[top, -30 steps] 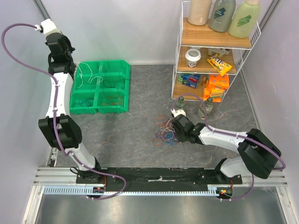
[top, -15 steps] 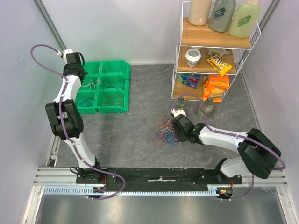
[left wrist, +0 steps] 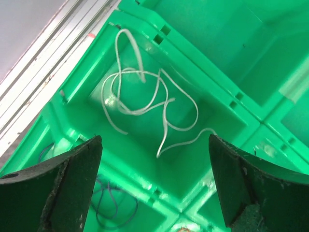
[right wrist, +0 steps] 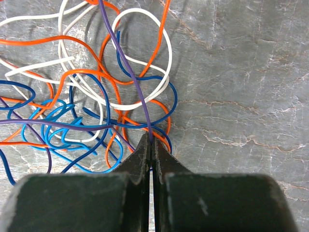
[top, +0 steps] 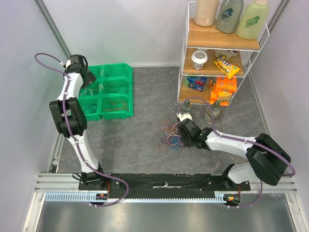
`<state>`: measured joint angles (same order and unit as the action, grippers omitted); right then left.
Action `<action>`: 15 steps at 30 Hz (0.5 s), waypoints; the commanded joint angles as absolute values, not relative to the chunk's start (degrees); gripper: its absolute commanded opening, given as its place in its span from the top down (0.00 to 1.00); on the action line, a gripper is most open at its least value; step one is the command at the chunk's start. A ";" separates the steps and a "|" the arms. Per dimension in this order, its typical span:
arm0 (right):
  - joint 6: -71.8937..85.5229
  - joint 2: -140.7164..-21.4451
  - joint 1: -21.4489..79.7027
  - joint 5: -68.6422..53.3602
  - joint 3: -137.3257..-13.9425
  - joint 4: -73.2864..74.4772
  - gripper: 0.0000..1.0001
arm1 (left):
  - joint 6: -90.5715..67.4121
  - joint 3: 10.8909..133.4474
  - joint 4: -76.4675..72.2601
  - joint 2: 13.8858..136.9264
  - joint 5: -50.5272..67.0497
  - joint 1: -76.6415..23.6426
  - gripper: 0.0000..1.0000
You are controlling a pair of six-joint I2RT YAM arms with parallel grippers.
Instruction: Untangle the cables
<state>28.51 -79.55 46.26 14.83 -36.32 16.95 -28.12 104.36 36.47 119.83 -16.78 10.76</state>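
The cables form a loose tangle (top: 170, 137) of orange, blue, white and purple wires on the grey floor, seen close up in the right wrist view (right wrist: 87, 96). My right gripper (right wrist: 150, 137) is at the tangle's right edge, shut on a purple cable (right wrist: 128, 67). My left gripper (left wrist: 154, 145) hangs open over the green bin (top: 104, 92), above its middle-left compartment. White cables (left wrist: 145, 101) lie loose in that compartment, clear of both fingers. A blue cable (left wrist: 104, 203) lies in the neighbouring compartment, and orange cables (top: 118, 102) in another.
A wire shelf (top: 219, 48) with bottles, a cup and snack packs stands at the back right. Two small bottles (top: 186, 113) stand on the floor beside the tangle. A wall and metal rail run along the bin's left side.
The left arm swung down over the bin's middle-left compartment and its gripper opened; the white cable now lies in the bin. The right arm has not moved.
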 commanded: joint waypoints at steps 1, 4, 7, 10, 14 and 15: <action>27.95 -78.66 46.23 12.48 -34.81 16.35 1.00 | -31.03 104.60 42.35 108.13 -16.70 8.45 0.04; 26.72 -79.27 46.23 11.60 -34.80 14.94 1.00 | -28.75 98.99 43.15 100.75 -17.50 2.66 0.04; 24.70 -80.42 46.23 8.54 -35.86 13.98 1.00 | -27.95 90.48 44.21 93.63 -13.29 -4.28 0.13; 23.64 -80.95 46.41 6.51 -36.04 12.75 1.00 | -26.46 80.55 41.68 85.55 -0.77 -11.05 0.30; 23.91 -79.46 46.41 5.10 -34.63 11.34 0.99 | -24.17 62.97 25.63 76.74 19.64 -23.62 0.29; 23.91 -78.93 46.41 5.27 -34.54 11.25 0.99 | -24.60 59.54 21.66 75.60 24.30 -27.47 0.27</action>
<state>24.80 -79.77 46.24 8.03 -35.70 13.04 -26.92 71.42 34.87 79.18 2.83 -18.76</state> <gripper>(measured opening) 0.011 0.701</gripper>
